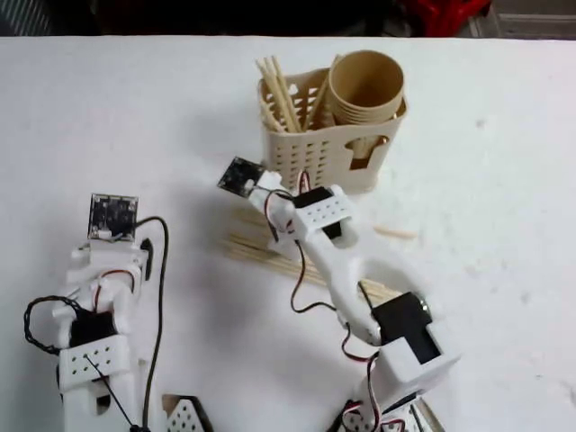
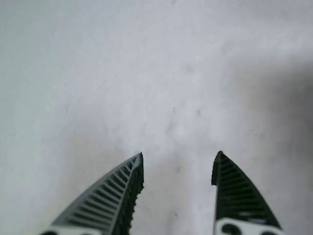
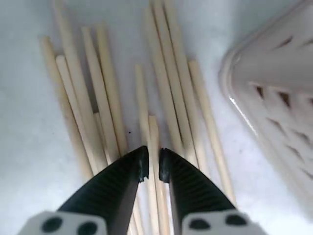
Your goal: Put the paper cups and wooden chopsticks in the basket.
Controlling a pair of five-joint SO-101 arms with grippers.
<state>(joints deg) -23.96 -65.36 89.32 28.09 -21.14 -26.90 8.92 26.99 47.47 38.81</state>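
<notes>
A cream basket (image 1: 328, 157) stands at the back centre of the table. Stacked paper cups (image 1: 364, 85) and a few wooden chopsticks (image 1: 281, 94) stand in it. Several more chopsticks (image 3: 102, 98) lie loose on the table in front of the basket (image 3: 274, 98). My right gripper (image 3: 152, 166) is down among them, its fingers shut on two chopsticks that run between the tips. My left gripper (image 2: 178, 161) is open over bare white table, with nothing between its fingers. In the high view the left arm (image 1: 103, 270) sits at the front left, well away from the chopsticks (image 1: 261, 252).
One short wooden stick (image 1: 396, 232) lies apart, to the right of the right arm (image 1: 360, 279). The white table (image 1: 486, 180) is bare to the basket's right and left. Cables hang off both arms near the front edge.
</notes>
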